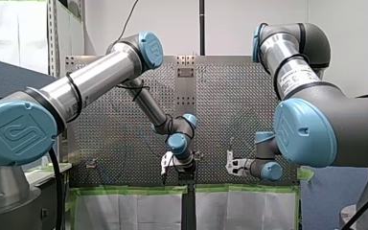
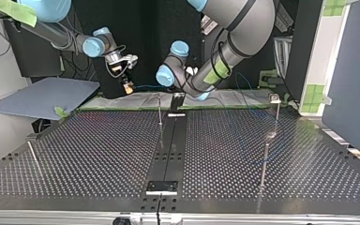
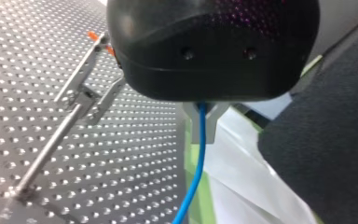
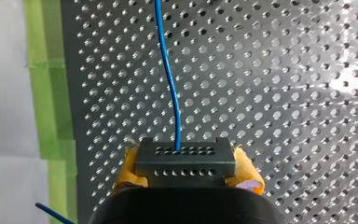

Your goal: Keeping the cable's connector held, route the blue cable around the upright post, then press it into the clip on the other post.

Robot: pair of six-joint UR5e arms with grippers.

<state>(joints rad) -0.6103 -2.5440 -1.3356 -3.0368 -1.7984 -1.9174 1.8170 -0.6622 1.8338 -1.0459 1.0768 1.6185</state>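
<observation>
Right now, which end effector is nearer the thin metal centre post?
Left. Left end effector sits just beside the thin metal post; right end effector hangs further off.

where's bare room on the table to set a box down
In the top view, the widest bare stretch of table lies between the left-hand post and the middle rail. The near right corner, past the right-hand post, is free. Crowded: the far edge by the middle post, where my right tool holds the connector and my left tool the cable.
</observation>
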